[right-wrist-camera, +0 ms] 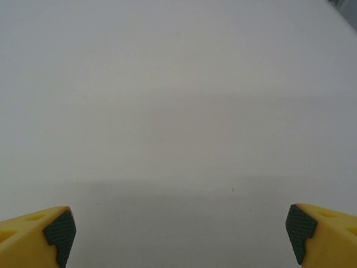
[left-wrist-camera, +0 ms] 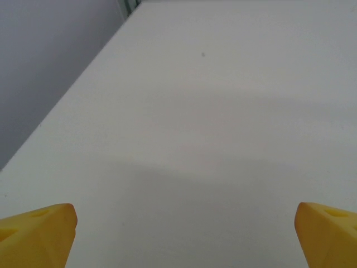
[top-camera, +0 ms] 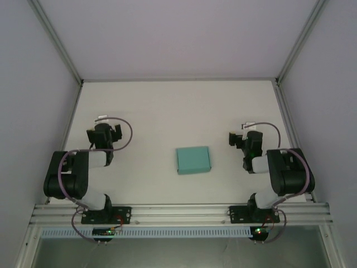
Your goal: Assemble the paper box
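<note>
Between the left jaws and the right jaws, on the white table [top-camera: 167, 106], the paper box [top-camera: 193, 160] is lying as a small, low, closed teal-green rectangle, its long side running across from one arm toward the other. It is sitting well apart from both sets of jaws, somewhat nearer the right jaws than the left jaws, and a little closer to the arm bases than either.

The left arm [top-camera: 75, 177] is folding back on itself at its side of the table, with the left jaws pointing away from the bases over bare table. Seen from the left wrist, those jaws are standing wide open and empty. The two yellow fingertips [left-wrist-camera: 40, 234] are showing at the bottom corners with white table between them, and a grey wall [left-wrist-camera: 44, 67] is running along to the left of them.

The right arm [top-camera: 287, 174] is mirroring that pose, the right jaws also pointing away from the bases. From the right wrist they too are standing wide open and empty, their dark textured pads [right-wrist-camera: 58, 233] facing each other across bare table. Ahead of both sets of jaws the table is stretching out plain and white
</note>
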{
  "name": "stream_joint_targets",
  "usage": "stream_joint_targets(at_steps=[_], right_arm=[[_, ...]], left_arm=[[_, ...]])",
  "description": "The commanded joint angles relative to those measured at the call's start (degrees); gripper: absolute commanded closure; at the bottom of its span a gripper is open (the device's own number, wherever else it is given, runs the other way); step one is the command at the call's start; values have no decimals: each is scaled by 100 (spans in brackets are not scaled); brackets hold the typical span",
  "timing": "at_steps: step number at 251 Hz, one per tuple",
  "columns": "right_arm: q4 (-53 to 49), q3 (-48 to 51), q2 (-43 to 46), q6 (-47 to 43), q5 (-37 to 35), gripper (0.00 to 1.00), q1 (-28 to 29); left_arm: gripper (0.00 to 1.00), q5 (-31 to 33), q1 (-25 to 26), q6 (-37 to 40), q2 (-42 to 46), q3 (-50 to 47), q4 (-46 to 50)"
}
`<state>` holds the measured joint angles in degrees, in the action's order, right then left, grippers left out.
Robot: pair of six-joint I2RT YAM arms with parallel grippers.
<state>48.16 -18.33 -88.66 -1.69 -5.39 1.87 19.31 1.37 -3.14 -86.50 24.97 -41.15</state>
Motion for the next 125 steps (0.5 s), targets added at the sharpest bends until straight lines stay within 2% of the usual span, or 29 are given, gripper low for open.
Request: stream_joint_targets(at_steps=[1, 12, 39, 125], right_arm=[[49, -349, -3, 288, 660, 1, -272], [341, -250, -40, 393, 697, 1, -338], [334, -277, -23, 409, 453, 1, -324], [221, -321, -27, 403, 499, 1, -284]], left_arm=[[1, -465, -137, -119, 48, -36, -400], [1, -456, -137, -84, 15, -65, -537], [1, -463, -137, -94, 34, -62, -490], [1, -474, -137, -96, 37, -49, -473]])
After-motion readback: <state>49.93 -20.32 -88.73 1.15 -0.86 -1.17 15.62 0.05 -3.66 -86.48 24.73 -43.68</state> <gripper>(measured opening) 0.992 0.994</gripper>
